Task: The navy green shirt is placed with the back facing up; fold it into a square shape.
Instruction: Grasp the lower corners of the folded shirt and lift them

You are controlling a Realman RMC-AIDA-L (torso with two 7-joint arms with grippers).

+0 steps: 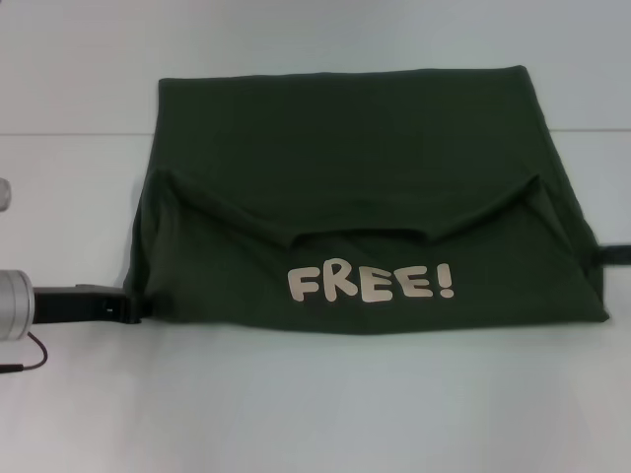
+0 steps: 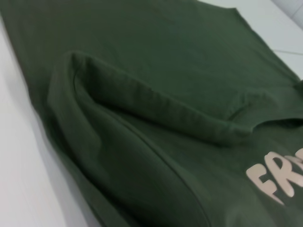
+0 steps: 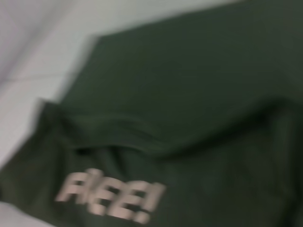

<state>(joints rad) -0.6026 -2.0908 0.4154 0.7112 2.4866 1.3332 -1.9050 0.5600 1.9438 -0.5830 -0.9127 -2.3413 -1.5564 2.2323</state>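
Note:
The navy green shirt (image 1: 345, 148) lies spread across the white table, much wider than either gripper. Its near part is folded back over itself, so the pale "FREE!" lettering (image 1: 370, 283) faces up near the front edge. The folded sleeves and neckline form a ridge across the middle (image 2: 156, 109). My left gripper (image 1: 133, 307) reaches in low from the left and meets the shirt's near left corner. My right gripper (image 1: 618, 253) shows only as a dark tip at the shirt's right edge. The right wrist view looks down on the shirt (image 3: 189, 94) and its lettering (image 3: 111, 196).
The white table (image 1: 315, 414) stretches in front of the shirt and to its left. A seam line (image 1: 69, 134) crosses the surface behind the shirt's left side. A thin cable (image 1: 30, 360) hangs under my left arm.

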